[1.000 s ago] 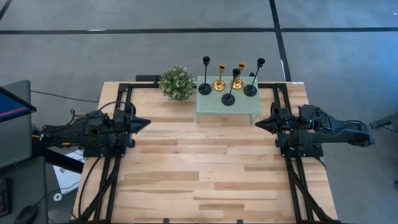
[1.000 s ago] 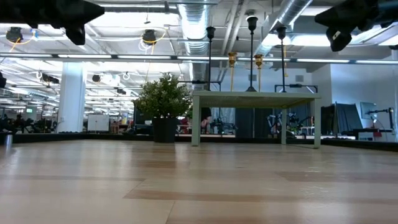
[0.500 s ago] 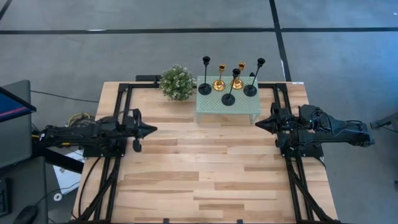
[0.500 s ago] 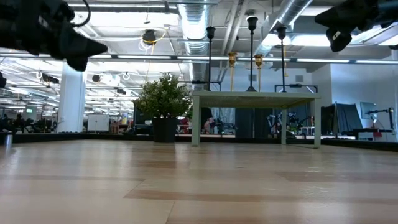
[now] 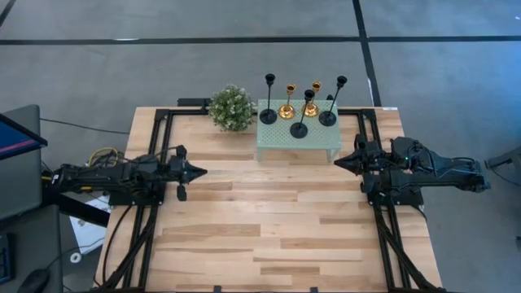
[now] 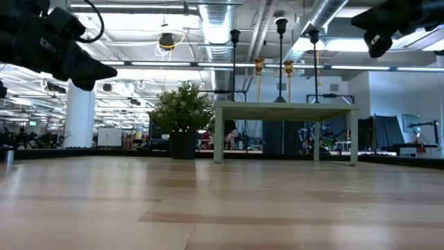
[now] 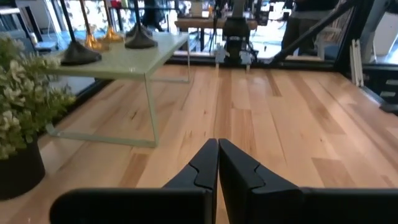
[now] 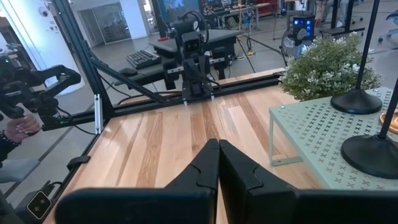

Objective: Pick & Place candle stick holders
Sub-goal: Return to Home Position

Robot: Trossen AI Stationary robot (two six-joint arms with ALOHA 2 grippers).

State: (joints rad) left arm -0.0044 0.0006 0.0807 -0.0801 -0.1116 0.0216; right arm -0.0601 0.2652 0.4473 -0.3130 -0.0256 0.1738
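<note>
While the right gripper (image 5: 339, 163) waits pressed together, the left gripper (image 5: 201, 172) points inward, likewise together.

**Floor** (image 5: 244, 57): grey and smooth, crossed by dark seams, showing on all sides of the counter (image 5: 269, 228).

**Counter:** pale wood planks, with black rails (image 5: 389, 252) along both sides.

**Ceiling** (image 6: 139, 42): open, carrying a silver duct (image 6: 216, 31) and pipes, and brightly lit by long lights (image 6: 347, 45).

**Walls:** in the low view a white column (image 6: 78, 114) stands at the left and a plain white wall (image 6: 399, 97) at the right.

**Furniture:** beyond the counter's left side, a dark desk (image 8: 227, 36) carries a keyboard (image 8: 142, 59). A dark screen (image 5: 16, 134) shows at the left edge of the high view.
</note>
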